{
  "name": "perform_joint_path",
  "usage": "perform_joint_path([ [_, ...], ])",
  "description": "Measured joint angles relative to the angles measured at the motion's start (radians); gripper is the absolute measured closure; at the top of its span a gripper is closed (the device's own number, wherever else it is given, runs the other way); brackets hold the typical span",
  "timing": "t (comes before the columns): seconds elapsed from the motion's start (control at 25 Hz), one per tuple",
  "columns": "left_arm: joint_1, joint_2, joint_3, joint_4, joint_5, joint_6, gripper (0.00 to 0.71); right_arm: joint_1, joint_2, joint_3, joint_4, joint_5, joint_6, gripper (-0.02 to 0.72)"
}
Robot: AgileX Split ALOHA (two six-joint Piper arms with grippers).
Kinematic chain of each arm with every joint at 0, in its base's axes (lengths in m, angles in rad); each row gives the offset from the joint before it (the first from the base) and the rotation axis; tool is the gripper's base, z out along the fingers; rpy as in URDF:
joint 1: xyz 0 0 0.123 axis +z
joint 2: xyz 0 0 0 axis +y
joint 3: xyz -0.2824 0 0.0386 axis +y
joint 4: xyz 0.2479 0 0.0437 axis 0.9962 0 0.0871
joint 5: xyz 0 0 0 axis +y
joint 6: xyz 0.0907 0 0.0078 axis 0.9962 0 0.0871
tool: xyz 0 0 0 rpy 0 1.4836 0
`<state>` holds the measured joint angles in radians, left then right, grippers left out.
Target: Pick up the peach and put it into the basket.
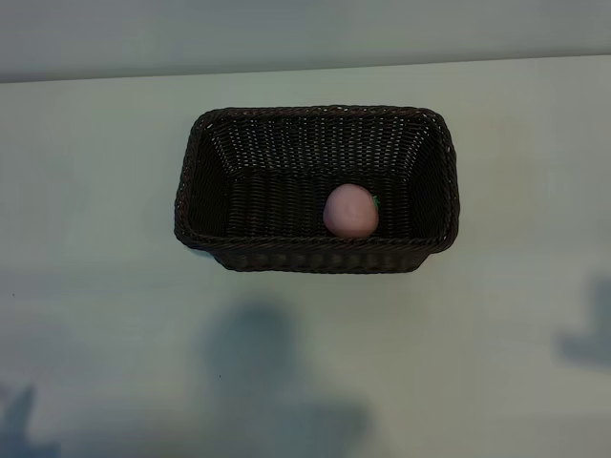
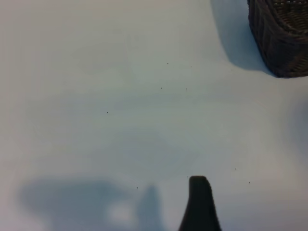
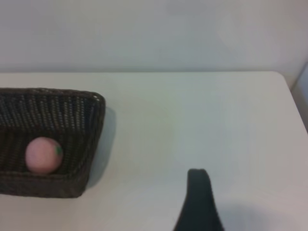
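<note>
The pale-pink peach lies inside the dark woven basket, on its floor against the near wall and right of centre, with its green mark turned to the right. Neither gripper appears in the exterior view. In the right wrist view the peach rests in the basket's end, well apart from the one dark finger of my right gripper that shows, with nothing beside it. The left wrist view shows a single finger of my left gripper over bare table, far from the basket's corner. Both grippers are open and hold nothing.
The basket stands on a pale table whose far edge meets a wall. Soft shadows of the arms fall on the table in front of the basket and at the lower left and right. The table's rounded corner shows in the right wrist view.
</note>
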<state>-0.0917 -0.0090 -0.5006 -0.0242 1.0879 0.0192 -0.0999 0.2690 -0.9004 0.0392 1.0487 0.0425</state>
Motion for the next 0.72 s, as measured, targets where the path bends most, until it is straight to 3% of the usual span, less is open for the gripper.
perform_joint_path([
  [0.24,0.0,0.0,0.0,0.0,0.0,0.001,0.168,0.011,-0.142,0.08,-0.053,-0.002,0.016,0.191],
  [0.72,0.0,0.0,0.0,0.001,0.0,0.002,0.168,0.011,-0.277,0.332,-0.055,0.012,0.005,0.191],
])
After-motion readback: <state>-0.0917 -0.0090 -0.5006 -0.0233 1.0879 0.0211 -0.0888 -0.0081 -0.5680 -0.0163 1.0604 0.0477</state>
